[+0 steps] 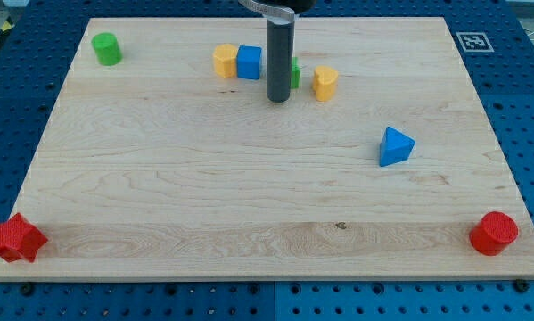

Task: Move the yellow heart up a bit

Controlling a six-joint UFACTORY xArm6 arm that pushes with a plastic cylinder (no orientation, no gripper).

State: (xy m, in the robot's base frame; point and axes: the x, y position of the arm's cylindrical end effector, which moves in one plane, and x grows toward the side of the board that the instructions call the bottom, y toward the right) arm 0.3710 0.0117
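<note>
The yellow heart (pixel 325 82) lies near the view's top, right of centre on the wooden board (pixel 267 205). My tip (pixel 278 100) is the lower end of the dark rod, just left of the heart with a small gap between them. A green block (pixel 295 73) sits partly hidden behind the rod, between the rod and the heart. A yellow block (pixel 224 61) and a blue cube (pixel 249 62) touch side by side to the left of the rod.
A green cylinder (pixel 107 48) stands at the top left. A blue triangle (pixel 395 146) lies right of centre. A red star (pixel 17 239) sits at the bottom left corner and a red cylinder (pixel 494 233) at the bottom right.
</note>
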